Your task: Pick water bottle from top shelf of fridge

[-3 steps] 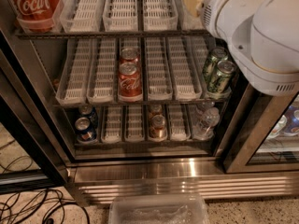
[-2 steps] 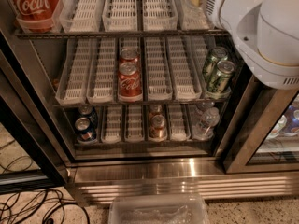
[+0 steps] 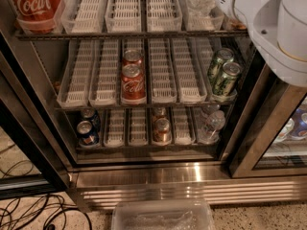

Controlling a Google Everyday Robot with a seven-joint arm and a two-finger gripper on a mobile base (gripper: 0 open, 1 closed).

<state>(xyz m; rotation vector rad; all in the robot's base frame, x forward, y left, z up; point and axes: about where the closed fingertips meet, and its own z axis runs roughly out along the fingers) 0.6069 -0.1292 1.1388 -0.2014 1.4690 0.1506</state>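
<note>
The fridge (image 3: 192, 174) stands open in front of me, with a dark frame and a shiny steel base. The uppermost rack in view, the top shelf (image 3: 129, 32), carries white slotted lane trays. In its right lane stands the clear ribbed lower part of a bottle (image 3: 197, 1), probably the water bottle. Its cap and label are cut off by the top edge. My white arm (image 3: 268, 28) fills the upper right corner, just right of that lane. The gripper itself is out of view.
A red Coca-Cola can (image 3: 33, 4) stands at the top shelf's left end. The middle rack holds two red cans (image 3: 133, 78) and two green cans (image 3: 223, 73). The bottom rack holds cans and a small clear bottle (image 3: 211, 123). A clear plastic bin (image 3: 163, 217) and cables (image 3: 29, 214) lie on the floor.
My arm has moved up and to the right, uncovering more of the top shelf's right lane. Nothing in the fridge has moved.
</note>
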